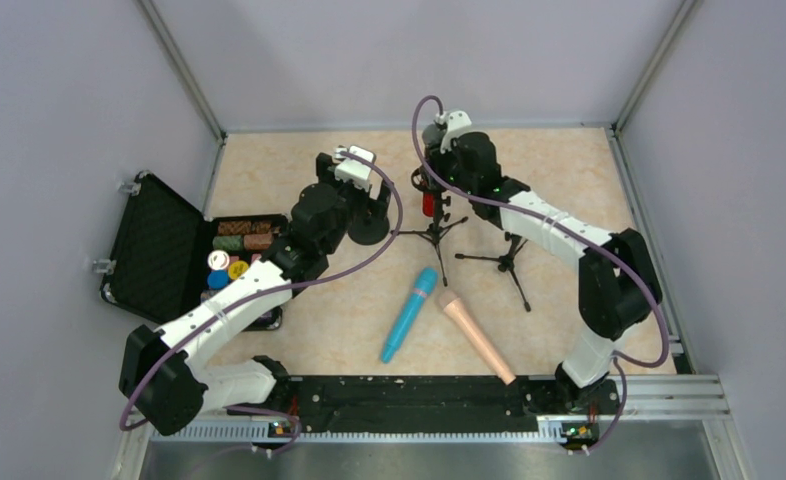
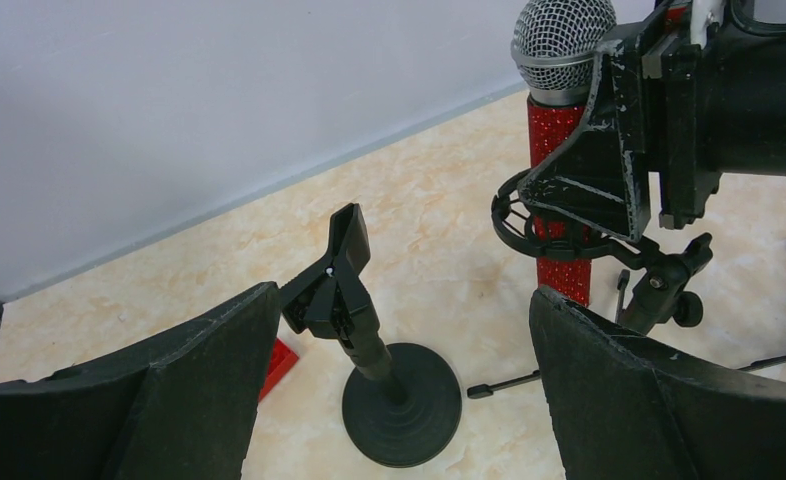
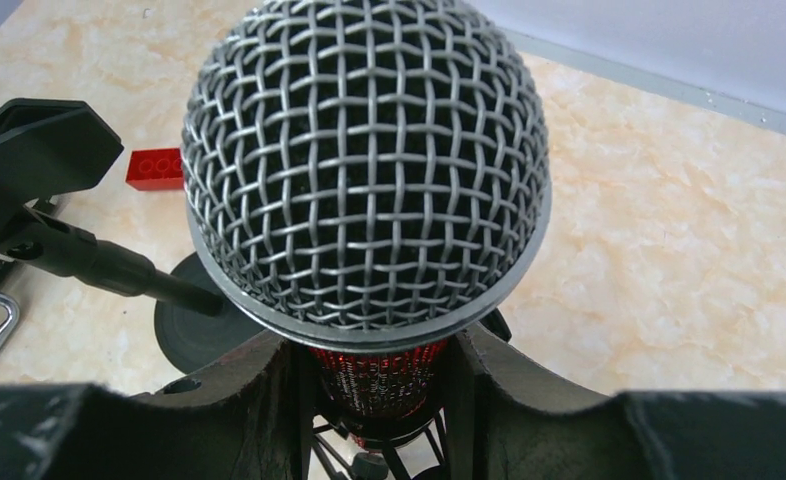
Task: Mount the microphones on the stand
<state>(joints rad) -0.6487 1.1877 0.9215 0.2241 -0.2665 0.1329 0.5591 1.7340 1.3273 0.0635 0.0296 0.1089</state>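
Note:
The glittery red microphone (image 2: 557, 135) with its grey mesh head (image 3: 369, 160) stands upright in the ring holder (image 2: 509, 215) of a black tripod stand (image 1: 436, 233). My right gripper (image 1: 432, 172) is shut on its red body (image 3: 381, 385), just below the head. My left gripper (image 2: 404, 300) is open and empty, with its fingers on either side of a black round-base stand (image 2: 401, 402) that has a clip holder (image 2: 336, 285). The cyan-blue microphone (image 1: 409, 315) and the peach-pink microphone (image 1: 477, 337) lie side by side on the table nearer the front.
A second black tripod stand (image 1: 509, 262) stands to the right of the first. An open black case (image 1: 154, 250) with small coloured items lies at the left. A small red block (image 2: 280, 366) lies by the round base. Walls close in the table.

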